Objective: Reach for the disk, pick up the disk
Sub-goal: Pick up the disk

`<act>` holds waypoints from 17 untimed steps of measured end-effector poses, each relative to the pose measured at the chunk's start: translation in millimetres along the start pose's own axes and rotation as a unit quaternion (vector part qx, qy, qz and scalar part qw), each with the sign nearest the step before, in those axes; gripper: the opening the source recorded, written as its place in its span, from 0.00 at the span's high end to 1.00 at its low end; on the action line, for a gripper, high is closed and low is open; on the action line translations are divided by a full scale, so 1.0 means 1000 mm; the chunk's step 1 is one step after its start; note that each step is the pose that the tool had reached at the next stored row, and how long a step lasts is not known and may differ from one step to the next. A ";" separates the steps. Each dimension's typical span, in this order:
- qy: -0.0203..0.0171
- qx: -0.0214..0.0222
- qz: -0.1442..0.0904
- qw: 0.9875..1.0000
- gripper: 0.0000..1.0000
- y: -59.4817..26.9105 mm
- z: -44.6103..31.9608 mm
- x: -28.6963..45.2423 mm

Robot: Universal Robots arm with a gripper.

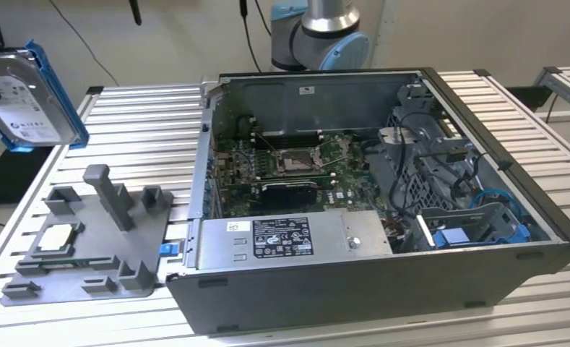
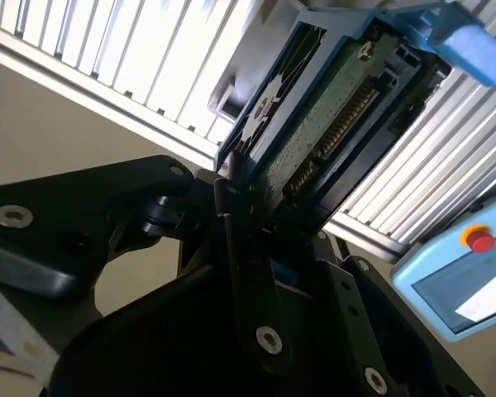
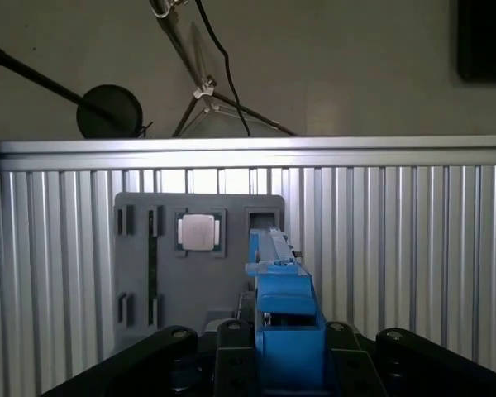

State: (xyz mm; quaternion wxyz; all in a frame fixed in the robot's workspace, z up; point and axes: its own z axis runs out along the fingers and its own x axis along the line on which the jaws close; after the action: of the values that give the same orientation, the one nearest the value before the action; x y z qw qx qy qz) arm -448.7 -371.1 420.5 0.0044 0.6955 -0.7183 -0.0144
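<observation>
The fingers (image 2: 231, 240) are closed on the disk (image 1: 29, 97), clamping one end of it. In the second wrist view the dark fingers press either side of the blue bracket, and the drive's green board and connector row stick out beyond them. In the first wrist view the disk stands edge-on between them.

In the exterior view the disk hangs in the air at the exterior view's left, over the edge of the bench (image 1: 140, 123). It is tilted, with its white label facing the camera. It is well apart from the grey tray (image 1: 82, 246) below, which carries a small silver chip (image 1: 55, 238). The open case (image 1: 362, 275) stands beside the tray, on the exterior view's right.
</observation>
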 end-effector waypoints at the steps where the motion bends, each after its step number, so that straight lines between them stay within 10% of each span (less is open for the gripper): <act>1: 0.000 0.000 0.000 1.000 1.00 0.0001 -0.0019 0.0000; 17: 0.000 0.000 0.000 1.000 1.00 0.0009 -0.0351 -0.0005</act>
State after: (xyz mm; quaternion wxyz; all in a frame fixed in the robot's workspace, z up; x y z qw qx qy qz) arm -448.7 -371.1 455.6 0.0044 0.6958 -0.7180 -0.0144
